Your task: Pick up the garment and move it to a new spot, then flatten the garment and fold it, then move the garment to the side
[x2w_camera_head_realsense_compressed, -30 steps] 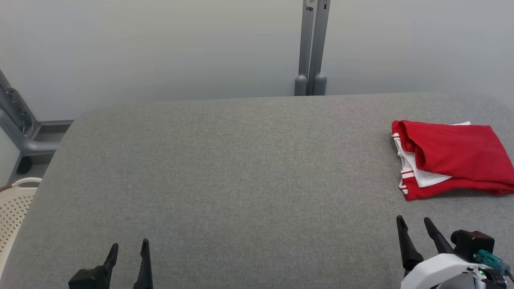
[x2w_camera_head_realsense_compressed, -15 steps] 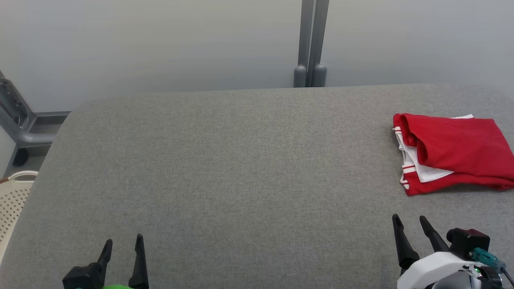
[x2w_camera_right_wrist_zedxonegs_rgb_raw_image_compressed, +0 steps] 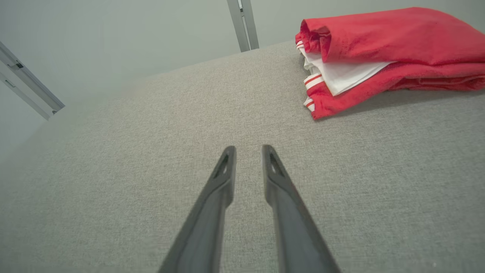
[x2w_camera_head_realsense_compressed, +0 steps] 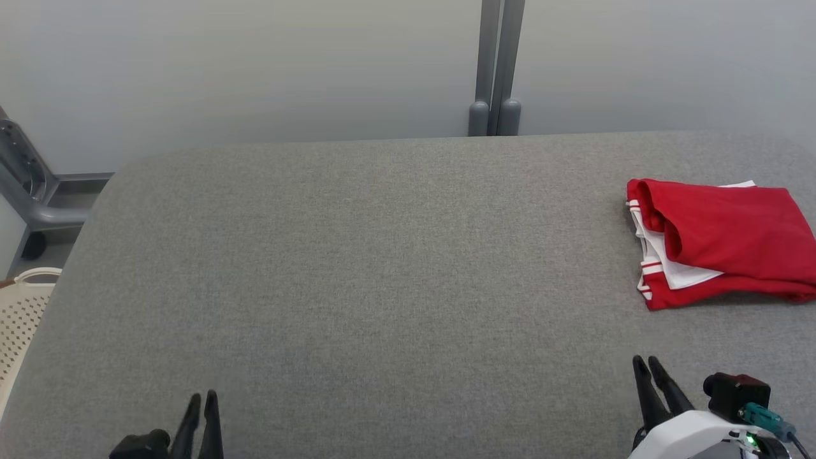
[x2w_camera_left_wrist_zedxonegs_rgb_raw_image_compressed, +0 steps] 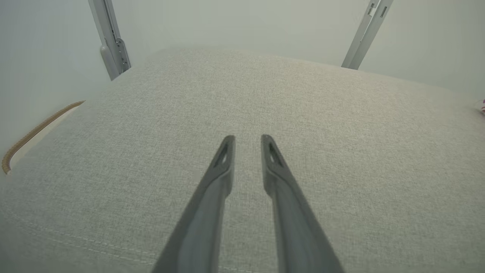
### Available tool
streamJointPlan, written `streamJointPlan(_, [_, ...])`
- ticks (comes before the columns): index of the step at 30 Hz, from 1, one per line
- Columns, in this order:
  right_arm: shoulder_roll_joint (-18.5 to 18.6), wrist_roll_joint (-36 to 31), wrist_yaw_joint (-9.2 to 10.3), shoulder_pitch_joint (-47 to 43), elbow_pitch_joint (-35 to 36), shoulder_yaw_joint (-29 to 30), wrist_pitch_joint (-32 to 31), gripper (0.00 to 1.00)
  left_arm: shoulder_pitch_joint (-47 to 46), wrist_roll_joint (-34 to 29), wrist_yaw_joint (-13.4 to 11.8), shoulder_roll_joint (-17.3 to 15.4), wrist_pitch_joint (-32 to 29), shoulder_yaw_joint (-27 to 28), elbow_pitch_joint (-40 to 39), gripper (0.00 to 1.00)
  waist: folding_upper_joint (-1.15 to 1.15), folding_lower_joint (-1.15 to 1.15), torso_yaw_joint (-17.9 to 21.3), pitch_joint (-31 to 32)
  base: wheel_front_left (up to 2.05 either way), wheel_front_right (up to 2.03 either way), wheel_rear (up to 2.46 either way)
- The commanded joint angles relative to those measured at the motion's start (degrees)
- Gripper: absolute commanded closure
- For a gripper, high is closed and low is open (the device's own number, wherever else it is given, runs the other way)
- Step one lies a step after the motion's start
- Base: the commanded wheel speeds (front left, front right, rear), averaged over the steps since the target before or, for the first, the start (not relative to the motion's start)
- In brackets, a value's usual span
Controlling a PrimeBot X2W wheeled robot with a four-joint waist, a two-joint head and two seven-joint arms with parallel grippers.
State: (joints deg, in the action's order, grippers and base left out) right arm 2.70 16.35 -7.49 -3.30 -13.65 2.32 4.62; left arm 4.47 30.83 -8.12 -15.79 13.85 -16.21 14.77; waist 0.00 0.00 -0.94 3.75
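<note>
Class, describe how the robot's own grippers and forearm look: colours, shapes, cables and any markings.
Left gripper and right gripper each have two long, dark, tapering fingers with a narrow slot near the tip. Behind the right one sit a white shell, a black block, a teal connector with a dark cable, and a green light.

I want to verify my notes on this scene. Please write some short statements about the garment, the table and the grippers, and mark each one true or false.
1. A red and white garment lies on the grey table. True.
2. The garment lies at the left side of the table. False: it lies at the right side.
3. The right gripper grips the garment. False: it is apart from the garment, and its jaws are empty.
4. A pale basket with holes stands beside the left edge of the table. True.
</note>
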Motion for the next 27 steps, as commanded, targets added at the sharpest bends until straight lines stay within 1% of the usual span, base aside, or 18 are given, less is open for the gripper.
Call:
streamJointPlan(1, [-0.26,0.15,0.00,-0.82,-1.25,0.01,-0.07,1.00,0.91,0.06,0.01,0.78,-0.23,-0.42,1.05,1.00,0.00,0.00,0.00,-0.01,0.00,0.00,0.00])
streamJointPlan(2, [-0.25,2.29,0.00,-0.58,-1.18,0.39,-0.54,1.00,0.76,1.83,0.45,1.12,-0.80,0.12,0.80,1.00,0.00,0.00,0.02,-0.07,0.00,0.00,0.00])
streamJointPlan(11, [-0.18,11.73,0.00,-1.09,0.74,1.08,-1.68,1.00,0.03,9.35,2.31,2.55,-3.30,2.49,-0.22,1.00,0.00,0.00,0.09,-0.34,0.00,0.00,0.00])
streamJointPlan(12, [-0.18,11.73,0.00,-1.09,0.74,1.08,-1.68,1.00,0.03,9.35,2.31,2.55,-3.30,2.49,-0.22,1.00,0.00,0.00,0.09,-0.34,0.00,0.00,0.00])
streamJointPlan(27, [-0.08,25.27,0.00,-1.76,3.44,2.04,-3.28,1.00,-1.11,20.17,5.07,4.65,-6.91,5.90,-1.63,1.00,0.00,0.00,0.20,-0.79,0.00,0.00,0.00])
